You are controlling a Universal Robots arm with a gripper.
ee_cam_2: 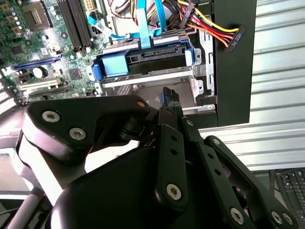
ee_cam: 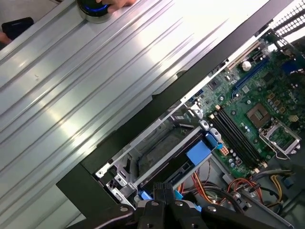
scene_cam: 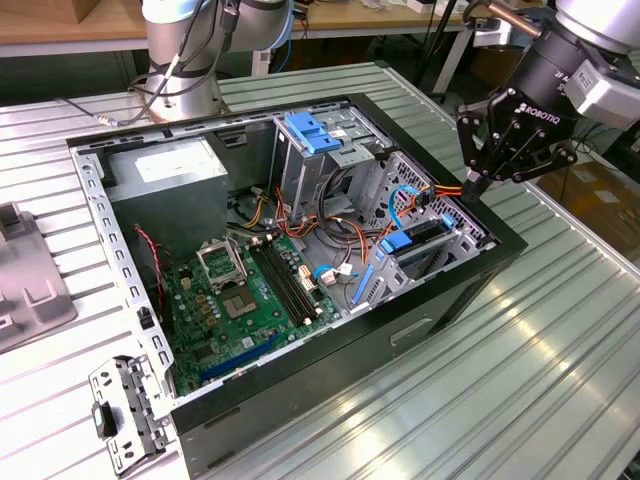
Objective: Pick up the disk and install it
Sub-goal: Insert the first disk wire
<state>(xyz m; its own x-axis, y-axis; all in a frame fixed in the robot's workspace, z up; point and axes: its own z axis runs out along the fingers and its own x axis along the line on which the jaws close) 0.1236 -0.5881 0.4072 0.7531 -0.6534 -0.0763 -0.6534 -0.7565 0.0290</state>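
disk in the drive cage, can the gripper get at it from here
Probably yes. The case is open on top and the gripper hangs close above the cage, nothing between it and the disk. A blue cable runs down to the disk's edge and might crowd it.

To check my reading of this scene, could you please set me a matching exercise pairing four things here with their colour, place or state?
Things:
1 gripper
2 motherboard
3 power-supply box
4 loose metal bracket

Descriptions:
A green, on the floor of the case
B lying on the table, outside the case
C shut, close to the case's rim
D grey, with a white sticker

Pairs: 1-C, 2-A, 3-D, 4-B.
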